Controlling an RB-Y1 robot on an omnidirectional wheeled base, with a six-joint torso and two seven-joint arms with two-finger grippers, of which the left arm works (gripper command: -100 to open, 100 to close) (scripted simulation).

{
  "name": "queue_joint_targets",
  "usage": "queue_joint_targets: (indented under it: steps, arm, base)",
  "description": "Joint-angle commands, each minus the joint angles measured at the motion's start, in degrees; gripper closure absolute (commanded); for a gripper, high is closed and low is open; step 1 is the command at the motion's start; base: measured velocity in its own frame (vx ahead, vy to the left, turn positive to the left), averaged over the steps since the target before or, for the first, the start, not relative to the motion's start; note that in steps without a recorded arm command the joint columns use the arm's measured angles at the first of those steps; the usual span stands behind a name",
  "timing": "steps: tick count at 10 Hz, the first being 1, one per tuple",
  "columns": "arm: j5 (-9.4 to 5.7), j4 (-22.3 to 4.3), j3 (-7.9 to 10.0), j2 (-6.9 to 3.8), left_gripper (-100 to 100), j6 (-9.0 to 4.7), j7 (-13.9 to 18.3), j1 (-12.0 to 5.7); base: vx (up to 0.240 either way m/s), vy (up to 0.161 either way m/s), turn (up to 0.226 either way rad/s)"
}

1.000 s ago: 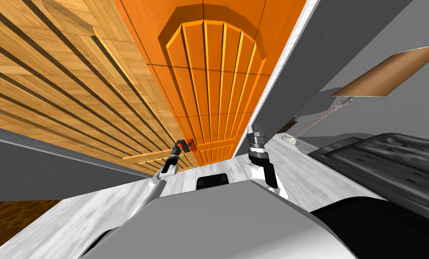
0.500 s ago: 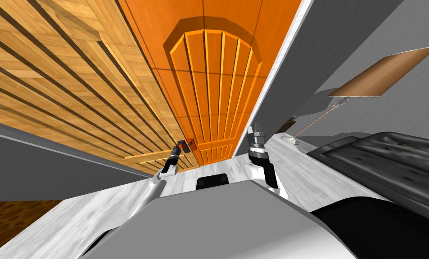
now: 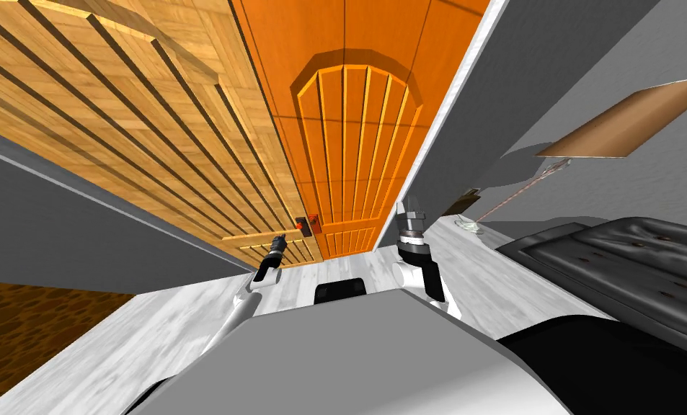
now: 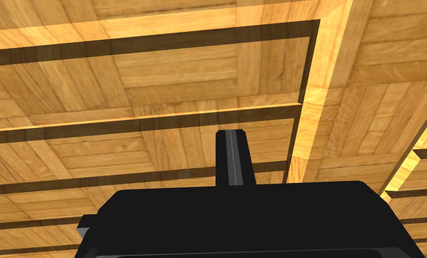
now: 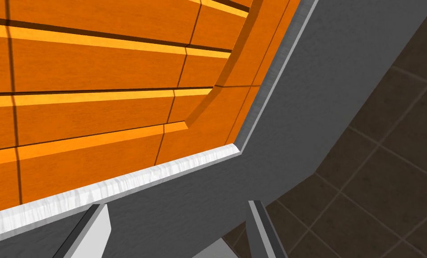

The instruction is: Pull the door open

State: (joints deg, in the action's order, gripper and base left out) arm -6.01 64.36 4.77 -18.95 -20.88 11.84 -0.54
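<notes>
The left claw (image 3: 282, 238), closed on nothing, sits just beside the handle (image 3: 307, 226) on the slatted wood door (image 3: 349, 144), apparently staged for a grasp; the right claw (image 5: 176, 205) hangs open, empty.

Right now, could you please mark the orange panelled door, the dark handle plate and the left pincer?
orange panelled door (image 3: 356, 144): head view, arched panel.
dark handle plate (image 3: 308, 225): head view, its middle.
left pincer (image 4: 234, 134): left wrist view, shut fingertips.

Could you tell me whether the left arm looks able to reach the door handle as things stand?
Likely yes: nothing lies between the left gripper and the handle close beside it. But the gripper is shut and faces the slatted wood panel, not the handle.
</notes>
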Motion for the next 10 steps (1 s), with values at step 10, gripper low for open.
queue_joint_targets:
  steps: [10]
  arm:
    - [-0.38, 0.2, 2.06, -1.86, -100, 1.0, 0.3, 1.92]
  base:
    - [-0.061, 0.003, 0.036]
